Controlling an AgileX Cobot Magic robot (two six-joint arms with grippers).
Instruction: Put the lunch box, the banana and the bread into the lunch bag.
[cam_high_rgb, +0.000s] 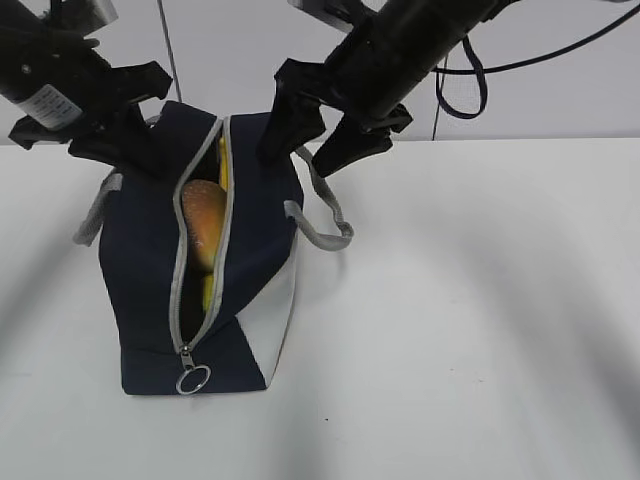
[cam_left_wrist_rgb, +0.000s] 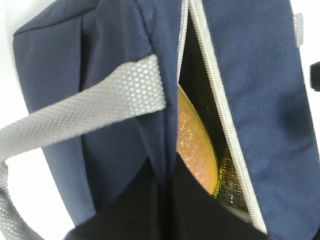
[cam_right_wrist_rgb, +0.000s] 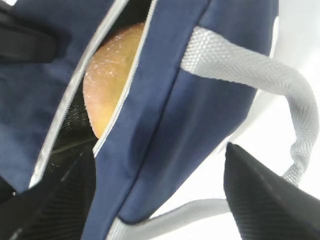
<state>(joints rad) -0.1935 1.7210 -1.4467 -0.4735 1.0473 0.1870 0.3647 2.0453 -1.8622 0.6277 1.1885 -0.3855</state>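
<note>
One bag (cam_high_rgb: 150, 270) is sitting on the white table (cam_high_rgb: 480, 330), its top zipper (cam_high_rgb: 228, 215) gaping in a long slit and its metal ring pull (cam_high_rgb: 193, 379) lying at the near end. One bread (cam_high_rgb: 203, 222) is showing through the slit, filling most of the gap; yellow strips of one banana (cam_high_rgb: 222, 160) are peeking out beside it, above and below the roll. The box is not showing in any view.

Two grey straps are hanging off the bag: one (cam_high_rgb: 322, 212) looping down onto the table on the right, one (cam_high_rgb: 96, 215) on the left.

The right gripper (cam_high_rgb: 318, 138) is straddling the bag's right top edge, its two fingers (cam_right_wrist_rgb: 265, 200) standing wide apart, one over the navy panel right of the slit and one outside the wall. The left gripper (cam_high_rgb: 120, 140) is pressing against the bag's far left corner with its fingers together; whether fabric is pinched between them cannot be told.
</note>
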